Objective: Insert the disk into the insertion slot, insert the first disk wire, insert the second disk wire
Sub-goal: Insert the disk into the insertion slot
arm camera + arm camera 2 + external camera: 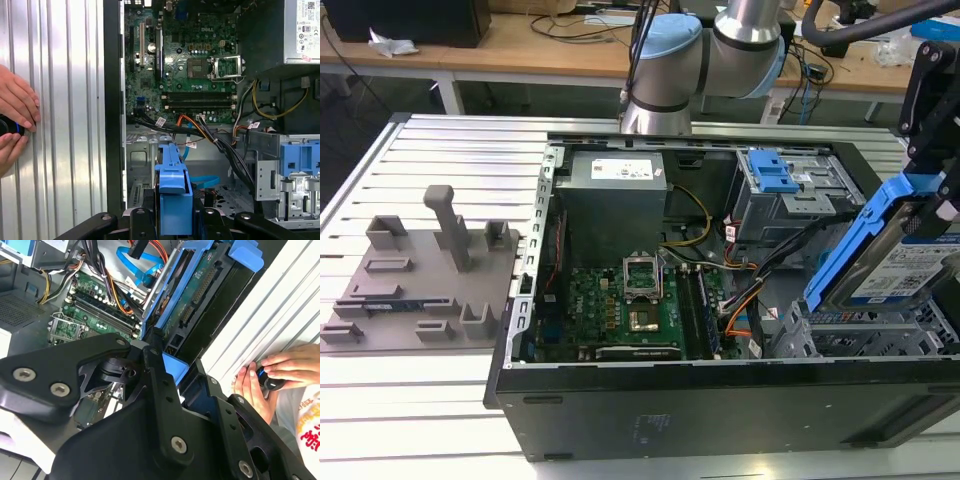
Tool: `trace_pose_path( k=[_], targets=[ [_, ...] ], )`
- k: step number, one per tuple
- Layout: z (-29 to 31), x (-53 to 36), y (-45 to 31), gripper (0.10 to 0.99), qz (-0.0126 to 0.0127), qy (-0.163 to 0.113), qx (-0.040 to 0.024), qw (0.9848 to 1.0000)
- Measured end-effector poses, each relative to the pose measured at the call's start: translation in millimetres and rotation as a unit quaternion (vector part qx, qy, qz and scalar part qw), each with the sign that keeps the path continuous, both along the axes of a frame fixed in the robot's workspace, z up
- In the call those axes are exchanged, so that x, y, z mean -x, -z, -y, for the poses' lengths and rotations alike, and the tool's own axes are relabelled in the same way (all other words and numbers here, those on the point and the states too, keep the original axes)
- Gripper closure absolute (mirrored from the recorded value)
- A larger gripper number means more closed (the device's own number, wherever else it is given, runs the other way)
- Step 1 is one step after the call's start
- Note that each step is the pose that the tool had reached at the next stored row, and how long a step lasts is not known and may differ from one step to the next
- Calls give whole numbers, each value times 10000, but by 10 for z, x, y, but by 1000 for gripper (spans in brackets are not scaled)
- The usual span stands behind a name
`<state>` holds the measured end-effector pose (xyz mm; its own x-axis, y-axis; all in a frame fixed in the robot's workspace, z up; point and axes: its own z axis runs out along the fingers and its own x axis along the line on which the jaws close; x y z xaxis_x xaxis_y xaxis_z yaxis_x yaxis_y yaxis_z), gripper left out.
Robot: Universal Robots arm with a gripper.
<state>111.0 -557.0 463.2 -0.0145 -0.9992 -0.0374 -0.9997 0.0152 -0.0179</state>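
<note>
Over the insertion slot [865, 338], at the exterior view's right, the pincer [175, 222] is clenched on the blue-framed disk [905, 262]. It hangs tilted, its low end near the slot's rim, not yet seated.

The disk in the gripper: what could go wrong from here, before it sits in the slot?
The gripper holds the disk tilted above the insertion slot; a corner may catch on the cage's edge.
The loose wires run close beside the slot and could be snagged or pinched.
A person's hands are over the table beside the case; the arm might strike them.
</note>
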Motion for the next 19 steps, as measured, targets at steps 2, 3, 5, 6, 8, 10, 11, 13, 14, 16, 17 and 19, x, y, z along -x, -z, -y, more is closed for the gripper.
trace_pose_path(
  k=[2,3,5,6,8,10,11,13,14,16,17,19],
  targets=[
    [0,-1,19,722,0,0,0,10000],
    [0,-2,32,722,0,0,0,10000],
    [0,-2,45,722,0,0,0,10000],
    [0,-2,56,722,0,0,0,10000],
    [0,-3,85,722,0,0,0,10000],
    [0,-5,104,722,-1,0,0,10000],
    [0,-5,116,722,-2,0,1,10000],
    [0,-4,132,722,-3,1,4,10000],
    [0,-4,156,722,-5,1,3,10000],
    [1,-7,192,722,-10,-1,-3,10000],
    [0,-6,200,722,-13,1,2,10000],
    [0,-5,253,722,-20,3,0,10000]
  ],
)
